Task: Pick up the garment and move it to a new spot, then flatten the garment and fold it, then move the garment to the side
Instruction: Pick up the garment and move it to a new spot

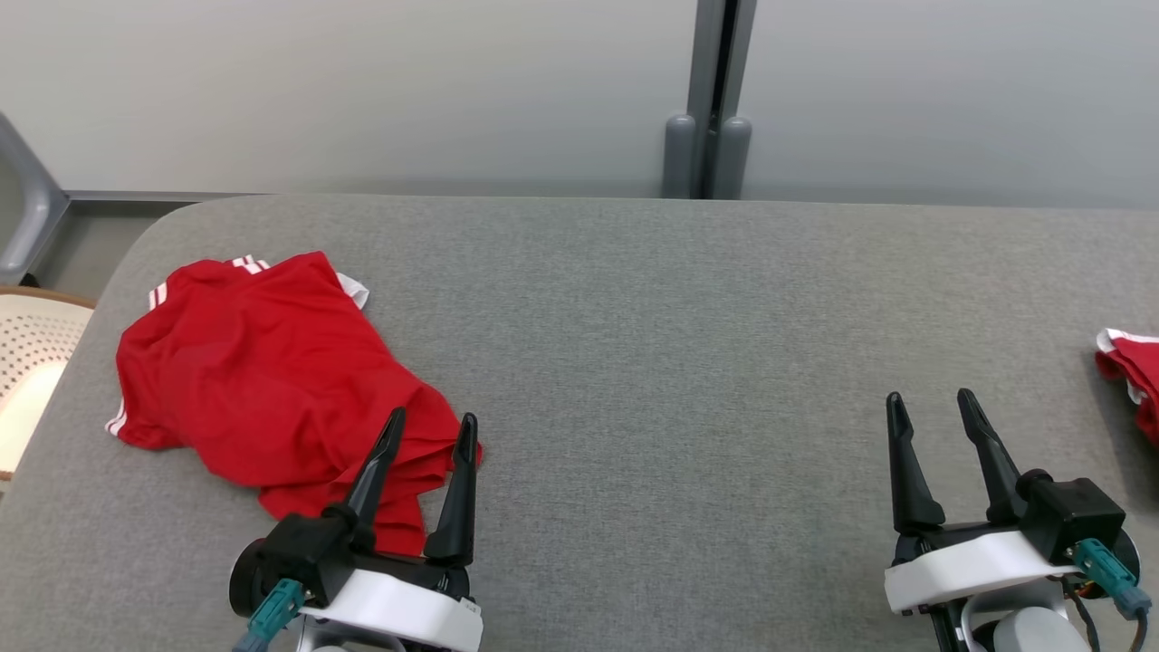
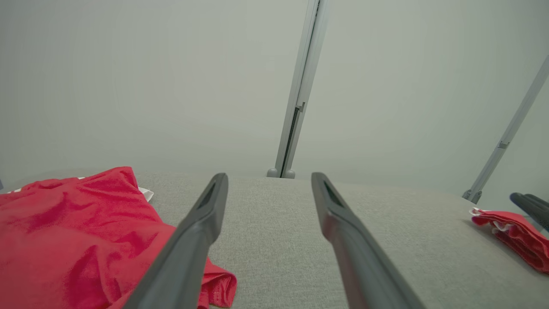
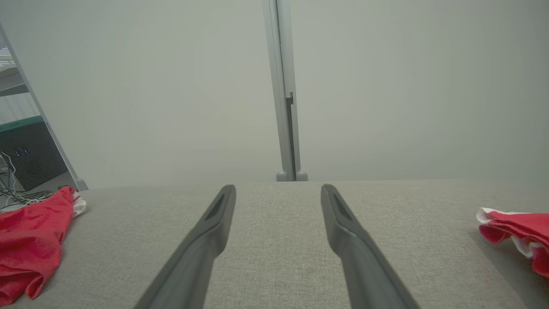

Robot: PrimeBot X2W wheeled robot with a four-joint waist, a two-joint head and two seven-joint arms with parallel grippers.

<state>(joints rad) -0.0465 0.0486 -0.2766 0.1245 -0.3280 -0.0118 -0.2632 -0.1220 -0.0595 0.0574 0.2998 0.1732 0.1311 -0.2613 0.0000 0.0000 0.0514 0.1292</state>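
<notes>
A crumpled red garment (image 1: 263,371) with white trim lies at the left of the grey table (image 1: 688,308); it also fills the lower left of the left wrist view (image 2: 64,240) and the left edge of the right wrist view (image 3: 30,240). My left gripper (image 1: 433,427) hovers open over the garment's near right edge, nothing between its fingers (image 2: 201,231). At the lower right my right gripper (image 1: 933,403) stands open above bare table, fingers (image 3: 214,227) empty.
A second red and white cloth (image 1: 1132,371) lies at the table's right edge, also seen in the left wrist view (image 2: 514,236) and the right wrist view (image 3: 519,231). A pale perforated basket (image 1: 27,362) stands left of the table. A grey wall with a post (image 1: 711,100) is behind.
</notes>
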